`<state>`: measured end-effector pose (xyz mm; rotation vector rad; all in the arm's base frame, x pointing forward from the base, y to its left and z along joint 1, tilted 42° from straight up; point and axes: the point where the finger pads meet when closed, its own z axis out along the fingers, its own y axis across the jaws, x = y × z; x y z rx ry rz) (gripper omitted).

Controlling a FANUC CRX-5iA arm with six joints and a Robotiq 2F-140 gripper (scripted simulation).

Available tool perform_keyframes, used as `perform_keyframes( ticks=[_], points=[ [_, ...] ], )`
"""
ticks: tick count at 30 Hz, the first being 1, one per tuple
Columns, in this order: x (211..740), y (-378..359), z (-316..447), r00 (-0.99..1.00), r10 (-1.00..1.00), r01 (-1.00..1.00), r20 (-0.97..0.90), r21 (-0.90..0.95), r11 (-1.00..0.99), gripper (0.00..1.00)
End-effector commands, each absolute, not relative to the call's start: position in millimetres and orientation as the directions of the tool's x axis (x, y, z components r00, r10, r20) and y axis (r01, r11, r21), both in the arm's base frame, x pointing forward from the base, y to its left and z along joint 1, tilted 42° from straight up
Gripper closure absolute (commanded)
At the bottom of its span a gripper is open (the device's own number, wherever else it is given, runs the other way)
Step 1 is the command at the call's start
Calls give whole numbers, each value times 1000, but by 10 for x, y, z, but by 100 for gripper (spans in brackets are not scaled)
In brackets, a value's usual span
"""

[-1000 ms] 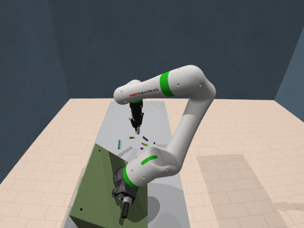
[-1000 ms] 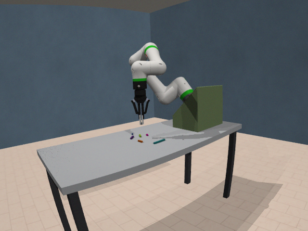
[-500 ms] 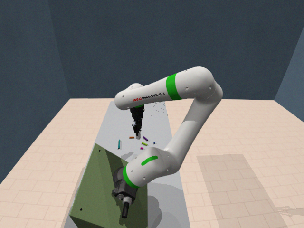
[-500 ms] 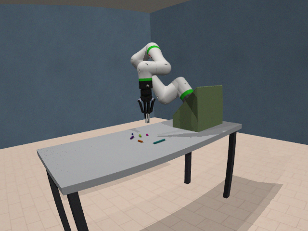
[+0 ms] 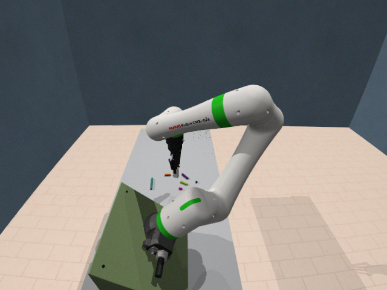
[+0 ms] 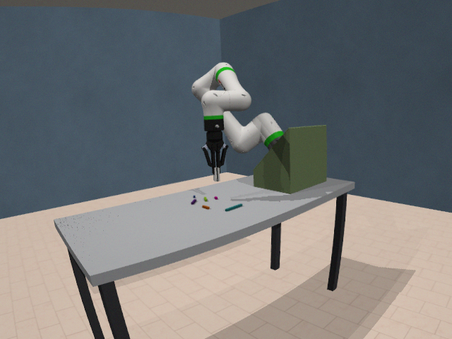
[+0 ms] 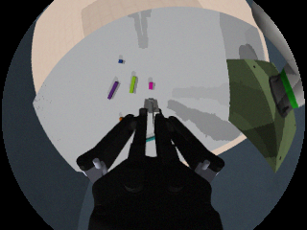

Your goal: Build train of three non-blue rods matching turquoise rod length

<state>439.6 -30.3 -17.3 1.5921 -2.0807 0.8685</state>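
My gripper is shut on a short grey rod, which hangs upright from the fingertips well above the table. On the table below lie the turquoise rod, an orange rod, a purple rod, a lime rod, a magenta rod and a small blue rod. All lie apart from each other. In the wrist view my fingers hide most of the turquoise and orange rods.
The grey table carries the olive-green wedge block that bears the arm's base, at the end behind the rods.
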Motion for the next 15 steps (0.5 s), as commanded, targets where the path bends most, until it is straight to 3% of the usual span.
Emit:
perform_keyframes(
  ticks=[1,15],
  points=[
    [4402,-346,-222,-287,-722,-956,630,-243,167,97],
    [4437,-681,-589,-287,-721,-956,630,-243,167,97]
  ],
)
